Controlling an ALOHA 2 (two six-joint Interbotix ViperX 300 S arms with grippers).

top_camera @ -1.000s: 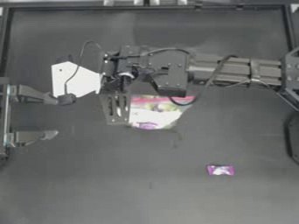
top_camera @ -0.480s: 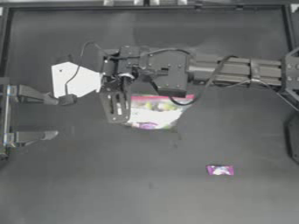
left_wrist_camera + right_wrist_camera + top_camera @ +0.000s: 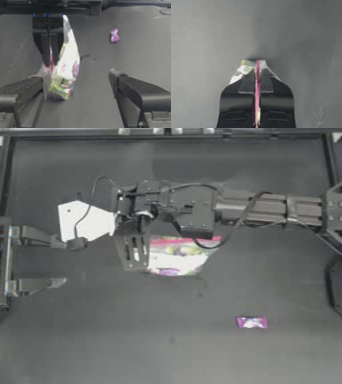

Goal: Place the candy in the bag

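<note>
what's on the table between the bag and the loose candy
Nothing: in the top view only bare dark table separates the bag from the candy.

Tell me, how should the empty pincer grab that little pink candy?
Probably from straight above, closing across the narrow middle of the candy: it lies flat and alone on the table. The left pincer is open and free; the right pincer is shut on the bag.
</note>
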